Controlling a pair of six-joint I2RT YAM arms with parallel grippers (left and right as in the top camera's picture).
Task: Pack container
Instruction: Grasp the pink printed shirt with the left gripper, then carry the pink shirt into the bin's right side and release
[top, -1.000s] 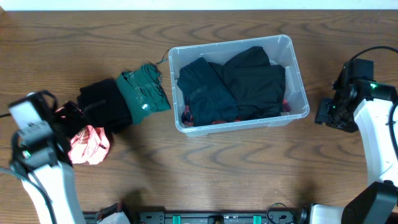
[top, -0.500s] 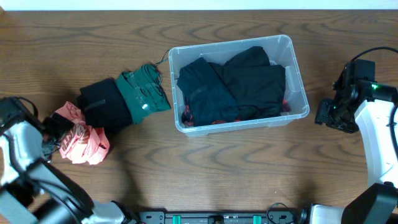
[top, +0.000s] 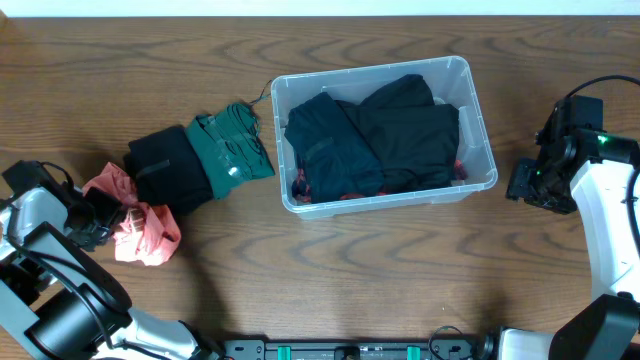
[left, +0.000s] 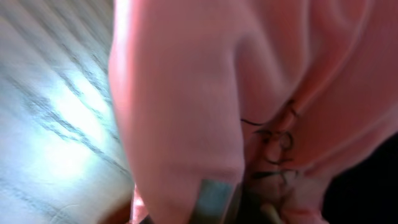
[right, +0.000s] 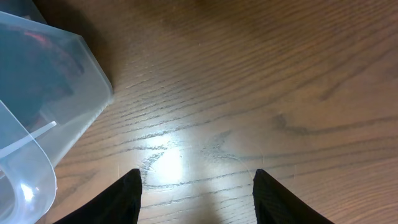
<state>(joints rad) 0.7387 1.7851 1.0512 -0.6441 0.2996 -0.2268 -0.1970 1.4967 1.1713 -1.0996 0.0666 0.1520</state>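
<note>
Wood table: left hand pinched on pink cloth; right hand half-open, empty, beside container.

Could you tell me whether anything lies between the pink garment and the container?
Yes: the folded black garment and the green garment beside it lie on the table between the pink garment, gripped by the left gripper, and the container. Lifted over them, nothing visible blocks the way.

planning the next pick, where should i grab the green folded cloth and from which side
Probably its bunched end toward the container, coming from above. That end of the green cloth lies free, while the opposite end butts against the black cloth, so jaws there might catch both.
</note>
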